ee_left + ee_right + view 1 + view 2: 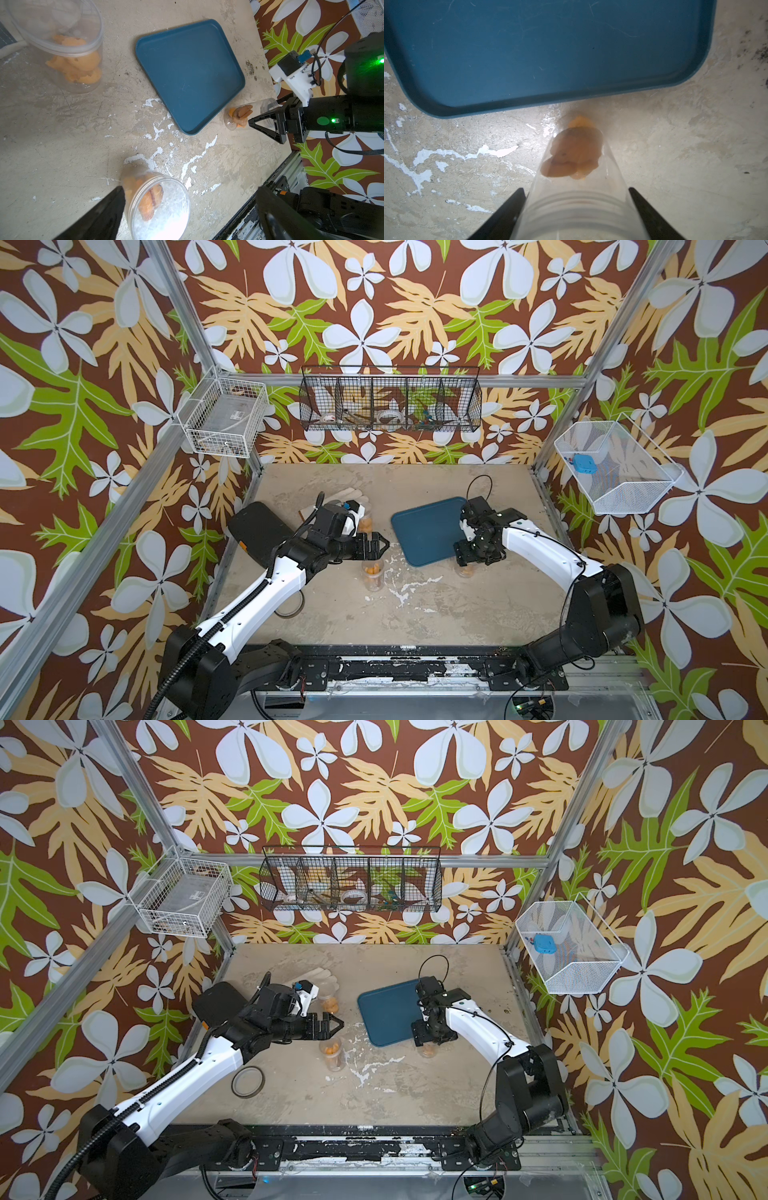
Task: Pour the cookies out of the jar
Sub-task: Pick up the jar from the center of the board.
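Three clear jars holding orange and brown cookies stand on the table. My right gripper [576,190] points down over the jar [465,571] just off the near corner of the blue tray [428,531]. Its fingers flank the jar's walls below the threaded rim with only slivers of gap, and the jar rests on the table. Its cookies [575,153] lie at the bottom. My left gripper [384,542] hangs wide open above the table by the middle jar [372,572], which appears close to one finger [108,214]. The far jar [365,524] stands beside the left wrist.
A white glove [353,495] and a black flat pad [253,526] lie at the back left. A dark ring [248,1082] lies by the left forearm. Wire baskets hang on the back wall [390,402] and both side walls. White flaked patches mark the tabletop [399,593].
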You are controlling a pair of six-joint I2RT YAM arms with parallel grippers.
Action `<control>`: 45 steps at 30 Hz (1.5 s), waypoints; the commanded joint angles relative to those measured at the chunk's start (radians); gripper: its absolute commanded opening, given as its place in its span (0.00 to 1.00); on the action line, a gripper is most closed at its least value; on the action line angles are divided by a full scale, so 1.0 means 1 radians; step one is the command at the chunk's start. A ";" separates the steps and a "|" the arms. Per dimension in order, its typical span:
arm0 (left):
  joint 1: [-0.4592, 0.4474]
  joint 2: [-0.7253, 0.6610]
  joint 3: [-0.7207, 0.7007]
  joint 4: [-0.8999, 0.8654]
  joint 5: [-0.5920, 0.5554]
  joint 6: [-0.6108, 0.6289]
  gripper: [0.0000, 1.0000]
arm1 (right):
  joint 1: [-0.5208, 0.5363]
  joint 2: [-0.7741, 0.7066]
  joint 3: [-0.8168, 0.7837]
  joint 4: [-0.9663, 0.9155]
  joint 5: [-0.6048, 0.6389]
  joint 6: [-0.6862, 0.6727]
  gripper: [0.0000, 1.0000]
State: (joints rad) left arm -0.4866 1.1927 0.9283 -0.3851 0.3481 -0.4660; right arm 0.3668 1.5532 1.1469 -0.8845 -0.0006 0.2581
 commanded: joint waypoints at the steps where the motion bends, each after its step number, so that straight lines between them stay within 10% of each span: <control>1: 0.000 0.002 0.002 0.009 0.012 0.010 1.00 | 0.001 -0.002 0.011 -0.015 -0.009 0.007 0.72; 45: 0.000 0.013 0.064 0.002 0.062 -0.022 1.00 | -0.001 -0.046 0.233 -0.024 -0.339 0.086 0.53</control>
State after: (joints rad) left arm -0.4866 1.2076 0.9813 -0.3855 0.4084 -0.4915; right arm 0.3660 1.5040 1.3552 -0.9188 -0.2703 0.3157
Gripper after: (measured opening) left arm 0.998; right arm 0.625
